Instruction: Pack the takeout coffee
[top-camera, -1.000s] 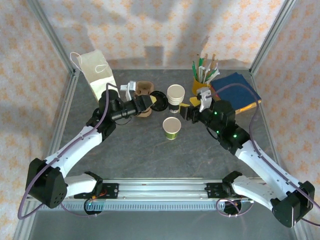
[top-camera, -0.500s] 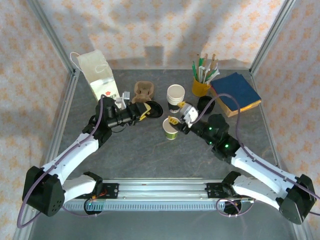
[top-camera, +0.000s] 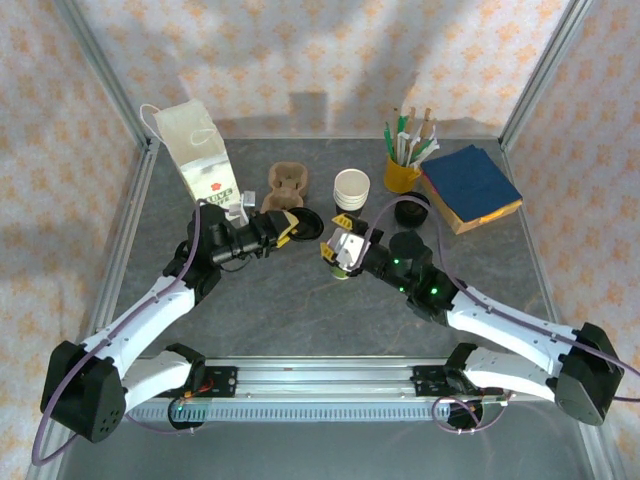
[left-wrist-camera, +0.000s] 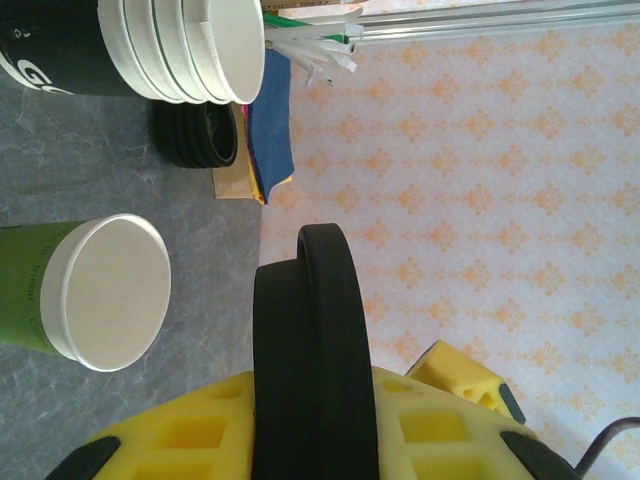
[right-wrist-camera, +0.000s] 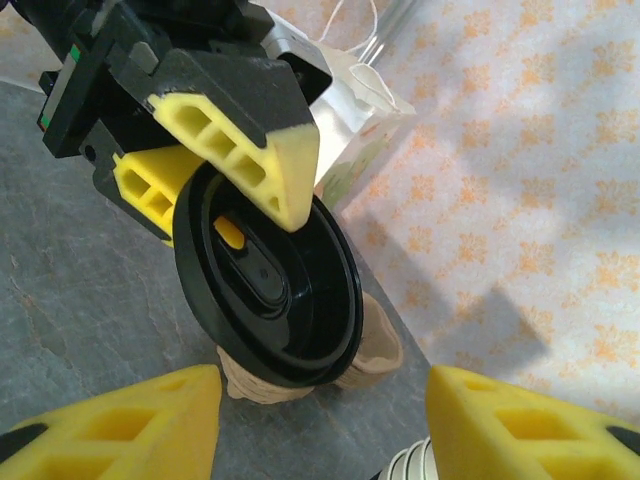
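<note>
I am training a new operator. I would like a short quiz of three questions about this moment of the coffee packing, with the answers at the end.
1. True or false: the green cup has a cover on it.
2. What do the jaws of the left gripper hold? A: a black lid. B: a spoon. C: a sugar packet.
3. Fill in the missing word: the jaws of the right gripper stand ____, with nothing between them.

Key: 1 false, the cup stands upright with its top uncovered. 2 A. 3 open.
</note>
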